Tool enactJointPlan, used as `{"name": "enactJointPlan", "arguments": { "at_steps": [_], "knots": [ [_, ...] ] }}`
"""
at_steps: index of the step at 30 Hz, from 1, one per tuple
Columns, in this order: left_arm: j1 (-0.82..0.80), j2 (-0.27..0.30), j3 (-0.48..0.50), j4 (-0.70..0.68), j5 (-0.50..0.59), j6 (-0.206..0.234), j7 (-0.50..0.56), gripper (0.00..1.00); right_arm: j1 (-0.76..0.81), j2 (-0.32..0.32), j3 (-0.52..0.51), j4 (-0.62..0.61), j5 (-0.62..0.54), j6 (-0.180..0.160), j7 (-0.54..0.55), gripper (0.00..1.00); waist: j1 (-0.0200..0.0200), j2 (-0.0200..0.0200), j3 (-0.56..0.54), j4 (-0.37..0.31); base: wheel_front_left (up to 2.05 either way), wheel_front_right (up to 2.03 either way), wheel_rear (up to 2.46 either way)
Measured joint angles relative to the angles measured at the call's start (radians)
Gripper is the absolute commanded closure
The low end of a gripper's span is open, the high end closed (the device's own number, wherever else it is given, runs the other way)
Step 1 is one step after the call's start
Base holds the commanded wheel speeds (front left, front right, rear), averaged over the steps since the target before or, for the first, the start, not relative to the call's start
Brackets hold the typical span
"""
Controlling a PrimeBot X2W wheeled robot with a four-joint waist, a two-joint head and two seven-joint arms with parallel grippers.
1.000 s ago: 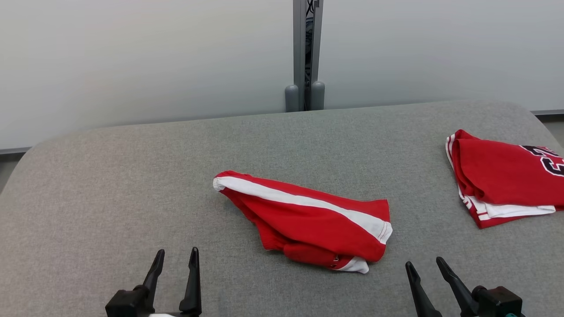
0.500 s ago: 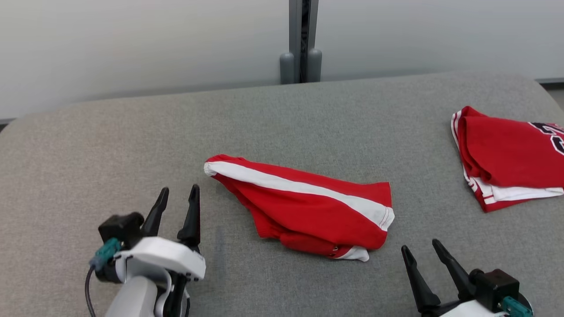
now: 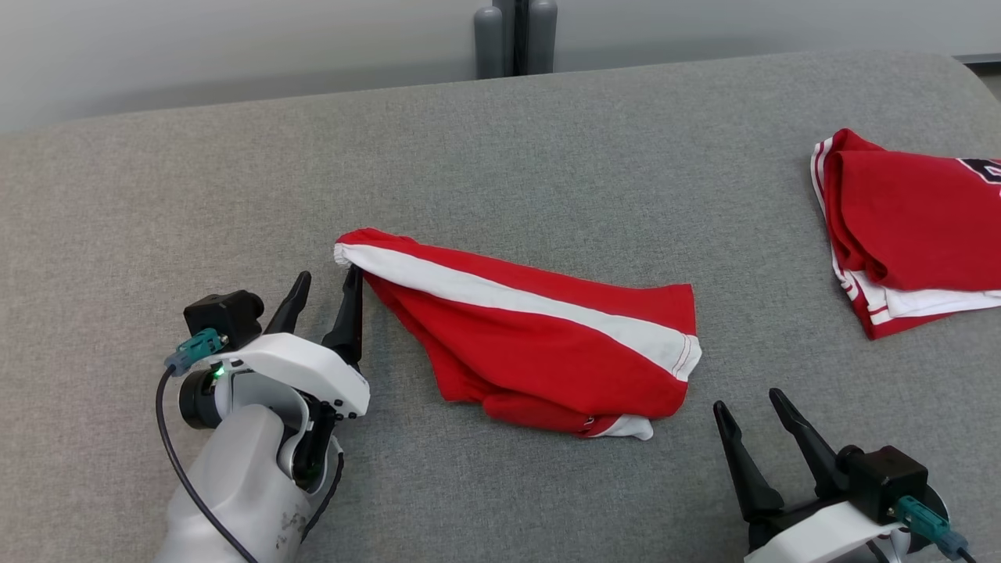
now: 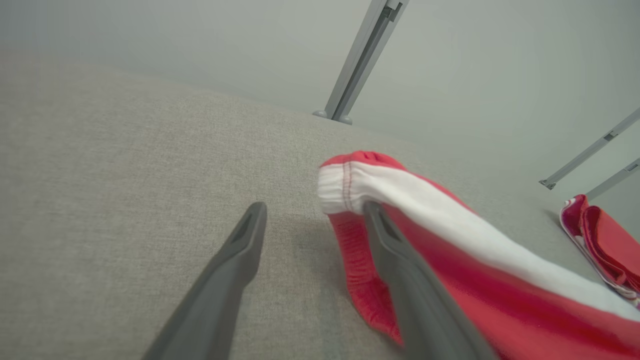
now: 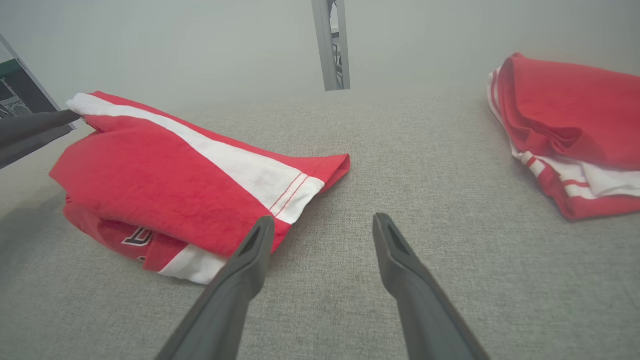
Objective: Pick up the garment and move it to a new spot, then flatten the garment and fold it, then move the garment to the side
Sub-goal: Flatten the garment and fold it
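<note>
Garment (image 3: 532,336) of red cloth, crossed by a broad white stripe, lies loosely bunched near the middle of a grey fabric surface (image 3: 547,141). Its stripe runs from a far-left end down to a near-right corner, and a small white edge pokes out at its near side.

At the near left, the left gripper (image 3: 329,273) points away from the robot, its two dark fingers spread wide with bare surface between them. Its right fingertip sits just at the garment's left end, under the white band. From the left wrist view, that finger lies against the red cloth just below the band; whether it presses in cannot be told.

At the near right, the right gripper (image 3: 746,400) is also spread wide and holds nothing. It rests low over the surface, close to the garment's near-right corner but apart from it.

A second red garment (image 3: 907,227), folded, with white trim and dark lettering, lies well apart at the far right. A grey post (image 3: 508,39) stands against the pale wall (image 3: 235,39) beyond the far edge.
</note>
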Motion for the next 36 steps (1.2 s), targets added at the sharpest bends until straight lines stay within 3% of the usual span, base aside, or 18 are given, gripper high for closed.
{"name": "enactJointPlan", "arguments": {
  "at_steps": [7, 16, 22, 36],
  "knots": [
    [-0.044, -0.001, -0.062, 0.035, -0.087, -0.004, -0.001, 0.0, -0.011, -0.003, 0.004, 0.002, 0.0, 0.0, 0.0, 0.0, 0.0, 0.0, 0.014, -0.007, 0.0, 0.0, 0.0],
    [-0.063, 0.01, -0.026, -0.018, -0.262, -0.005, -0.002, 0.0, -0.025, -0.003, 0.01, 0.001, 0.0, 0.0, 0.0, 0.0, 0.0, 0.0, 0.026, -0.012, 0.0, 0.0, 0.0],
    [-0.067, 0.033, -0.07, -0.004, -0.342, -0.005, 0.08, 0.0, -0.031, -0.005, 0.015, 0.002, 0.0, 0.0, 0.0, 0.0, 0.0, 0.0, 0.031, -0.016, 0.0, 0.0, 0.0],
    [-0.108, 0.058, -0.155, -0.027, -0.503, -0.005, 0.122, 0.0, -0.055, -0.008, 0.03, 0.002, 0.002, 0.0, 0.0, 0.0, 0.0, 0.0, 0.062, -0.037, 0.0, 0.0, 0.0]
  ]
}}
